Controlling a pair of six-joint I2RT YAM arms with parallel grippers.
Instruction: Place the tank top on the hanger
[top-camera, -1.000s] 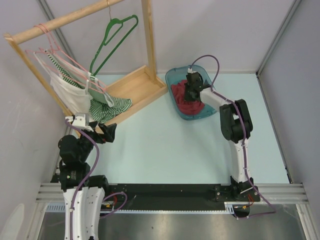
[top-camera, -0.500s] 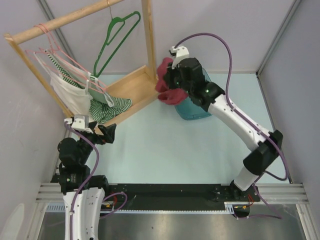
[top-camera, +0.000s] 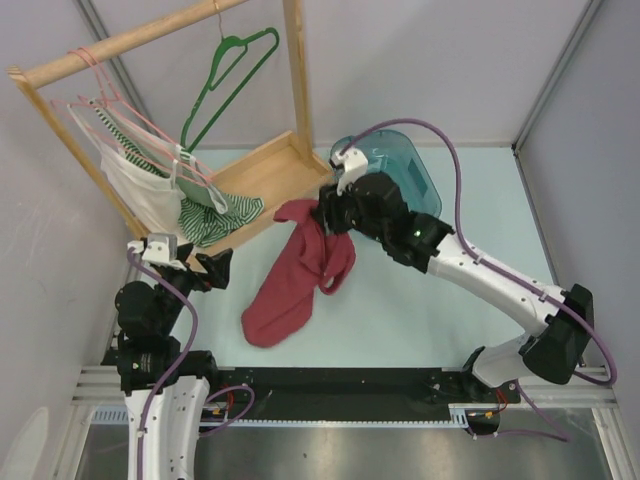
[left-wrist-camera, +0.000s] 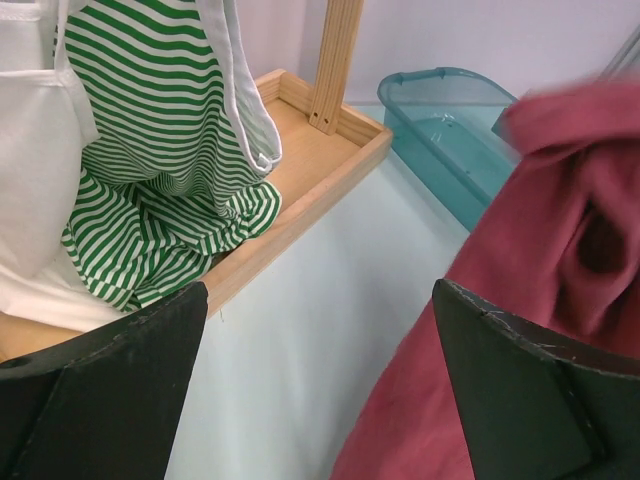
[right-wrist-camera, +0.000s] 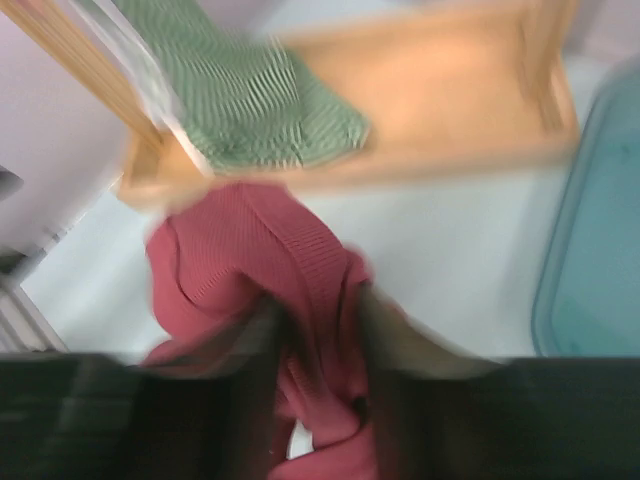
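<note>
The dark red tank top (top-camera: 295, 275) hangs from my right gripper (top-camera: 325, 205) and trails down-left, its lower end lying on the table. In the blurred right wrist view a ribbed band of the tank top (right-wrist-camera: 250, 260) runs between the fingers of the right gripper (right-wrist-camera: 320, 320), which stand apart. The green hanger (top-camera: 225, 85) hangs by its hook from the wooden rail at the back, well above and left of the top. Low at the left, my left gripper (top-camera: 205, 262) is wide open and holds nothing. The tank top (left-wrist-camera: 530, 250) fills the right of its view, just beyond the left gripper (left-wrist-camera: 320, 330).
A teal bin (top-camera: 400, 170) sits behind the right gripper. The wooden rack's tray (top-camera: 270, 175) holds the hem of a green-and-white striped garment (top-camera: 215, 215). A white garment (top-camera: 140, 185) and pale pink hangers (top-camera: 110, 110) hang on the rail at the left.
The right arm lifted the tank top out of the bin and swung it left and forward over the table. Its fingers have parted. The left arm stayed put.
</note>
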